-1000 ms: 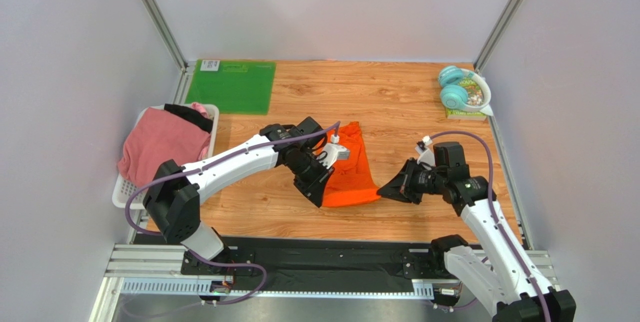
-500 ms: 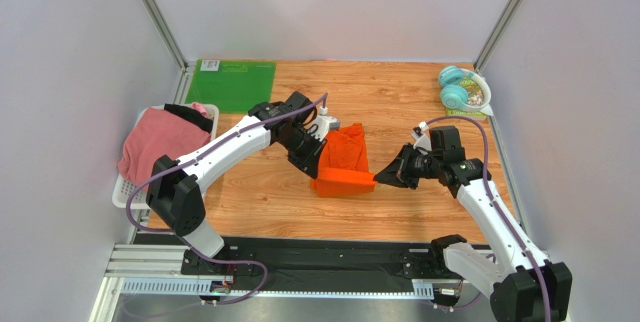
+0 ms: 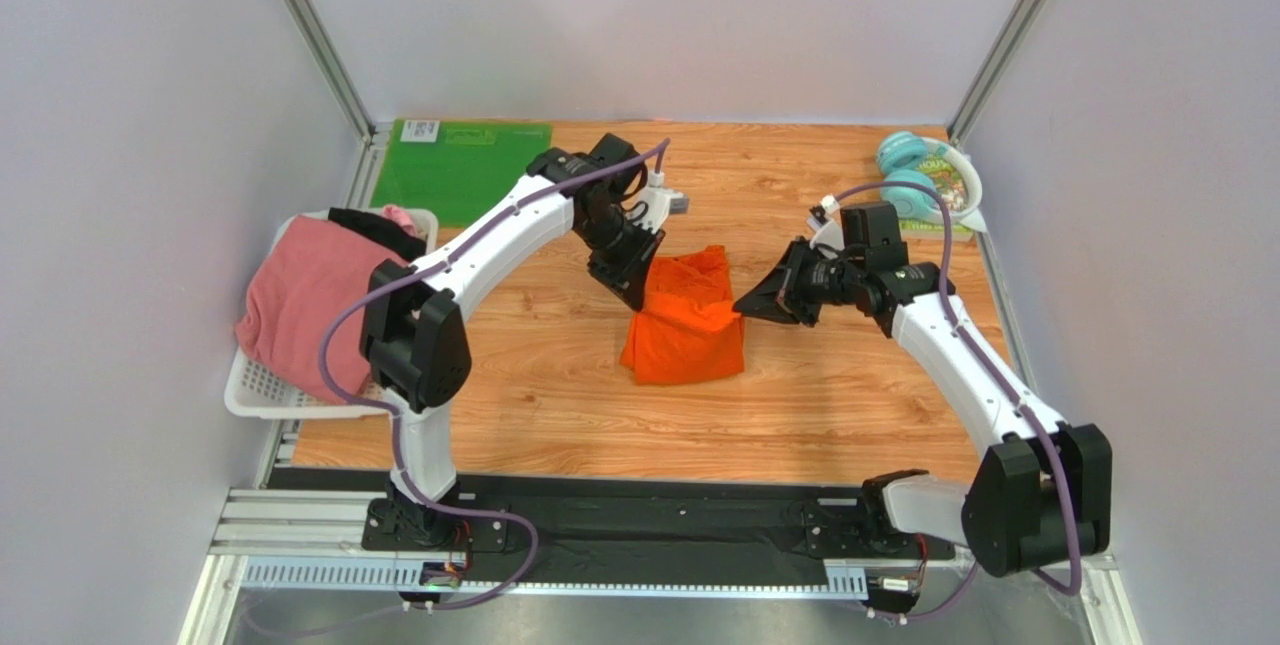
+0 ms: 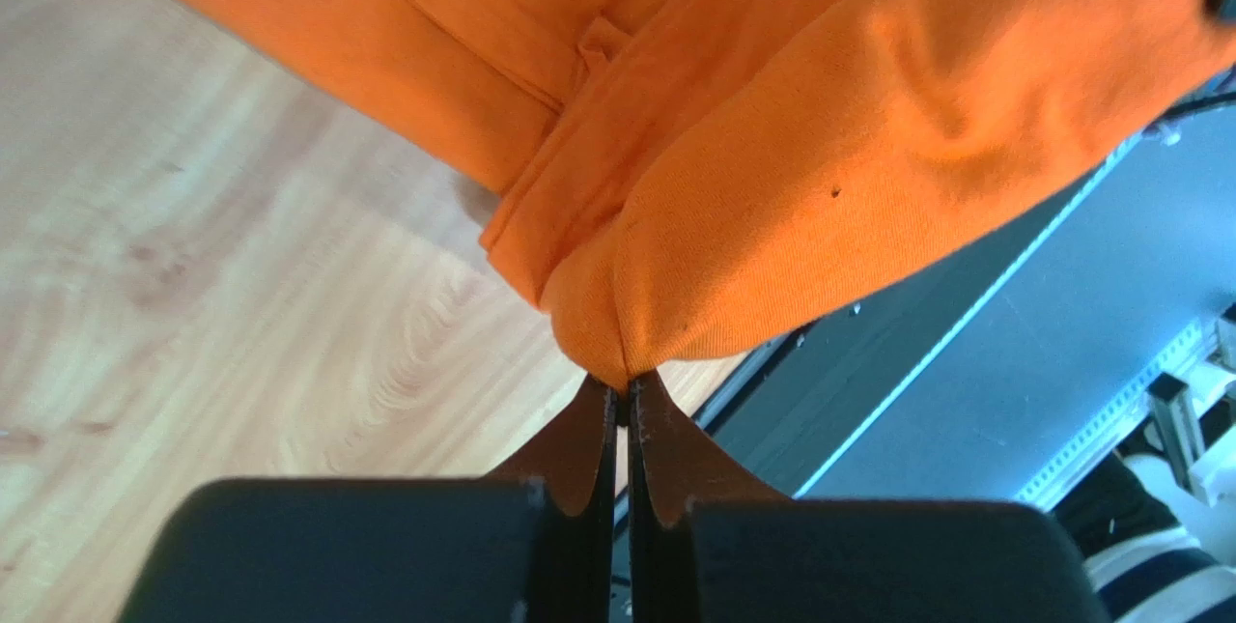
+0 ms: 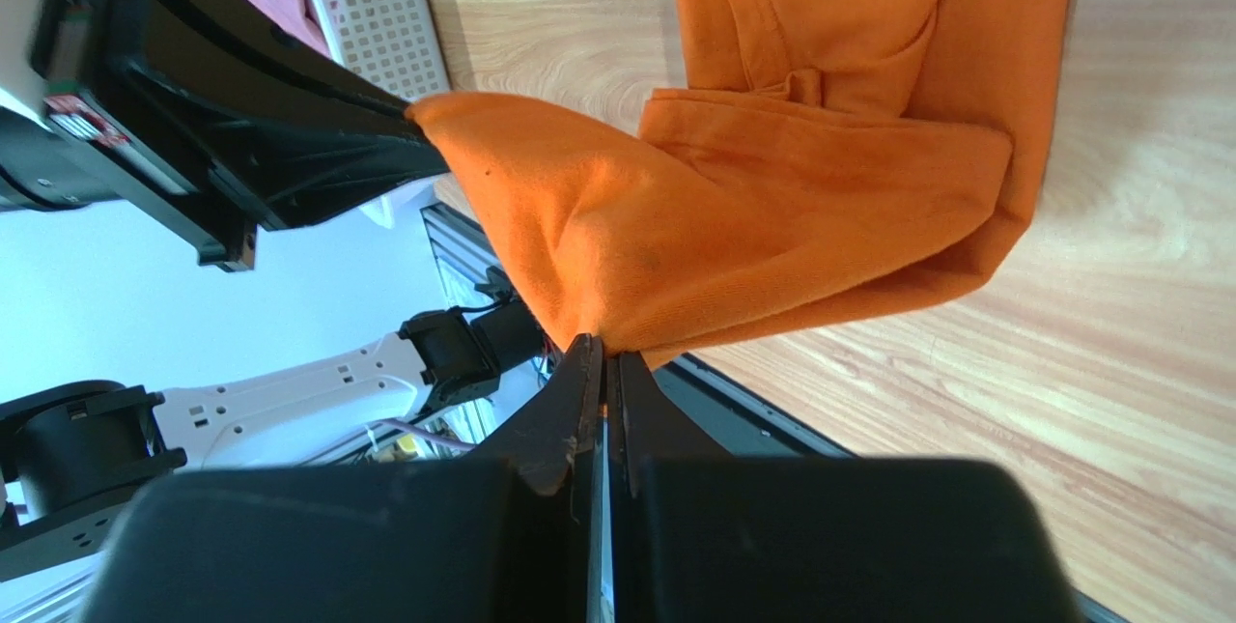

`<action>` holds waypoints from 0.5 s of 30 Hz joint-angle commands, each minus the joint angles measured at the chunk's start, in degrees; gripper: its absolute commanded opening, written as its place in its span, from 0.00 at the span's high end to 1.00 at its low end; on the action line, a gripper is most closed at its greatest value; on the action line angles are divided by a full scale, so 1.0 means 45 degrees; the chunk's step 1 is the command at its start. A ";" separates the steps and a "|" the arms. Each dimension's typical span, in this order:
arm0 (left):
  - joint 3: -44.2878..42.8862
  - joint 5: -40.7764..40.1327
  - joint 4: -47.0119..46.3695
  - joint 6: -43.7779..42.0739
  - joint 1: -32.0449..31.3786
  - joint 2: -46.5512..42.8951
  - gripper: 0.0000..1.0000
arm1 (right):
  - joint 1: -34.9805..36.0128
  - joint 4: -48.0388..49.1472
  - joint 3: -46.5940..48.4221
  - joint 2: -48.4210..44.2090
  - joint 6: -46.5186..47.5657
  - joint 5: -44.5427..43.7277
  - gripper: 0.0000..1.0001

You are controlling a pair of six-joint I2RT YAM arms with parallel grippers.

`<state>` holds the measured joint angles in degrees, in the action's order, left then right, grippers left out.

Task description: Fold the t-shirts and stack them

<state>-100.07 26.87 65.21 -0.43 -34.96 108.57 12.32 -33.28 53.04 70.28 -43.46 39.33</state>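
top external: left gripper [image 3: 637, 276] and right gripper [image 3: 744, 311] clamp orange t-shirt [image 3: 684, 342] corners; limp, light cloth, you pinch corners, taut.

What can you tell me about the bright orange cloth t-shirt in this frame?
The bright orange cloth t-shirt is soft, plain fabric with stitched seams showing, doubled over into a narrow bundle. Part of it lies on the wooden table. One edge is raised, pinched at one corner by the shut left gripper and at the other by the shut right gripper.
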 commanded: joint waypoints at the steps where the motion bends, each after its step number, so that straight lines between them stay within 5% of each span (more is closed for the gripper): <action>1: -0.2306 0.0103 0.0801 -0.0393 0.0502 0.1085 1.00 | -0.0022 0.0988 0.1045 0.1040 0.0400 0.0185 1.00; 15: -0.5084 -0.0073 0.0880 -0.0160 0.1284 0.3820 1.00 | -0.0998 0.2434 0.2276 0.4127 0.0557 0.0244 1.00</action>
<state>-119.20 26.72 68.82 -0.80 -29.67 122.56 9.30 -26.85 59.22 86.17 -41.76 39.59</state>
